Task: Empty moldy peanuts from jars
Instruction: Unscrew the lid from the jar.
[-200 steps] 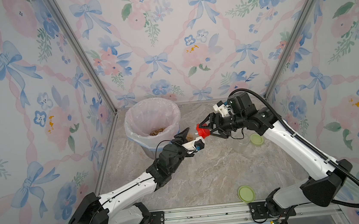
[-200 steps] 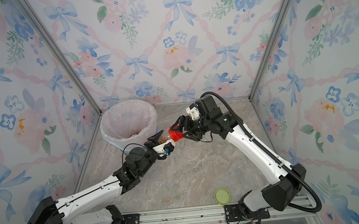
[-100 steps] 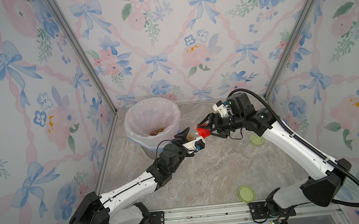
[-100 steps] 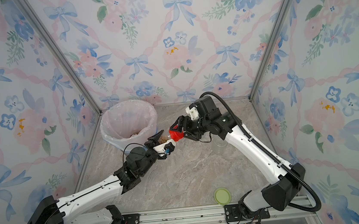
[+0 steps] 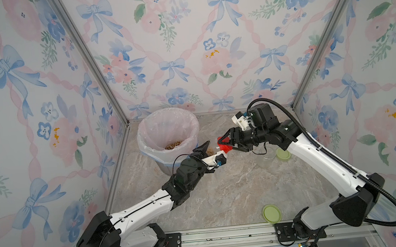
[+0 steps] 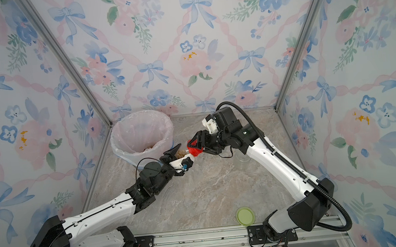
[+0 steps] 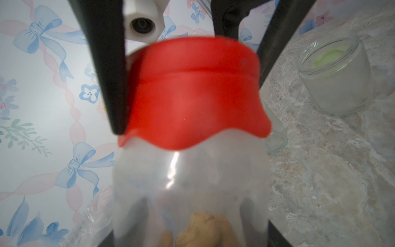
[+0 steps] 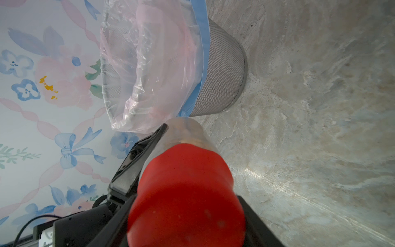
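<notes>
Your right gripper (image 5: 222,144) is clamped on the red lid (image 5: 225,147). The left gripper (image 5: 210,153) grips the body of the same jar (image 7: 190,175). The jar's long axis runs from one gripper to the other, with the lid toward the right one. The moldy peanuts (image 7: 201,226) lie inside, and the lined bin (image 5: 141,138) is just behind the left gripper.

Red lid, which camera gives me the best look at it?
The left wrist view: the red lid fills the centre, seen side-on, its lower edge on the jar clear. The right wrist view shows it close but end-on and blurred. In both top views it is only a small red patch.
</notes>
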Robot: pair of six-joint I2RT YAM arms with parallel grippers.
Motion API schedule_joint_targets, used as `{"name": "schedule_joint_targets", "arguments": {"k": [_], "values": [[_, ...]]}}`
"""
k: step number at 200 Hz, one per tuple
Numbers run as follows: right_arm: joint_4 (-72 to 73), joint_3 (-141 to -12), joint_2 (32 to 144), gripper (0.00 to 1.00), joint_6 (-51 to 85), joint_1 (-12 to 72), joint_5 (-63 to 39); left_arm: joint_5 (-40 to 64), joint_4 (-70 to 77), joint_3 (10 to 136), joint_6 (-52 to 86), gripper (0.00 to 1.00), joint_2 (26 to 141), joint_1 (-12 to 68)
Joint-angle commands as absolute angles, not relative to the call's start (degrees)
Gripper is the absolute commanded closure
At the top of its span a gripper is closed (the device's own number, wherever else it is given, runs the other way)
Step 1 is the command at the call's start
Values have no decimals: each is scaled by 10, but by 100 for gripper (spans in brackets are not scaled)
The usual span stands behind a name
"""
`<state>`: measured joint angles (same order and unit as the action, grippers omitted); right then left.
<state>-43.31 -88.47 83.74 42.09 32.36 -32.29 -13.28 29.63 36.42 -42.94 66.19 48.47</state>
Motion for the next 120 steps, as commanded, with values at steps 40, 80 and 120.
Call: {"name": "schedule_joint_targets", "arguments": {"k": [40,80,120], "values": [[-503,-894,860,50,163,205,-495,53,324,335,-313,100,616,434],[-561,-930,889,52,110,227,-472,56,323,336,-309,100,608,431],[-551,-910,882,52,125,199,-460,33,324,333,-308,100,604,430]]}}
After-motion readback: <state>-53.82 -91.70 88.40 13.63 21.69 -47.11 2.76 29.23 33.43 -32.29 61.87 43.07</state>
